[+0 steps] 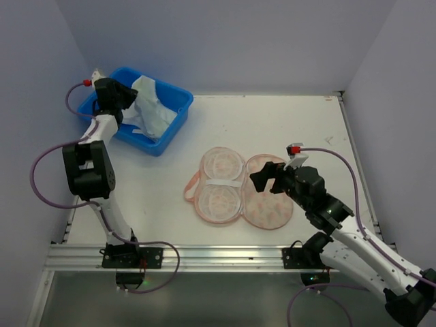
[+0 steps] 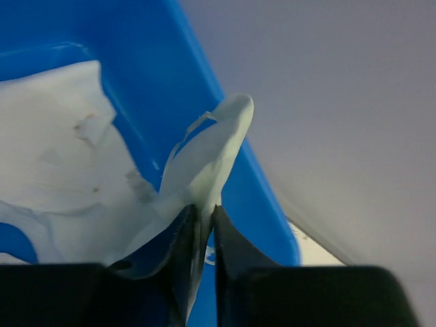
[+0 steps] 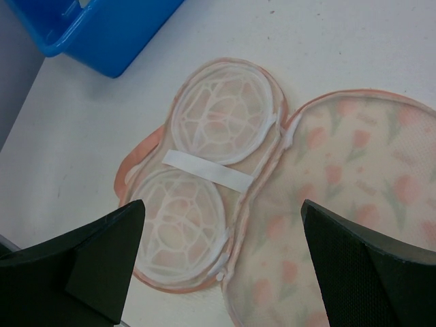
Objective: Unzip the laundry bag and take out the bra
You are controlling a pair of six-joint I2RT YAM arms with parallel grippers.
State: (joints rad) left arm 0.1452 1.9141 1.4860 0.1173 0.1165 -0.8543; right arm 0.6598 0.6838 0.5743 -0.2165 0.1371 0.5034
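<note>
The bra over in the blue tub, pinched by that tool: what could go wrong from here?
1. The left tool is shut on just a thin fold of the bra; if it lifts without opening, the fabric may drag out of the blue tub.
2. The right tool hangs open over the unzipped laundry bag; coming lower, it might snag or shove it.

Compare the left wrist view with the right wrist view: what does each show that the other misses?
Left wrist only: the left pincer shut on a fold of the bra, the rest of it lying in the blue tub.
Right wrist only: the laundry bag lying open flat on the table, round mesh frames and a white strap in one half, with the right pincer open above it.
Shared: the blue tub, just a corner of it in the right wrist view.
</note>
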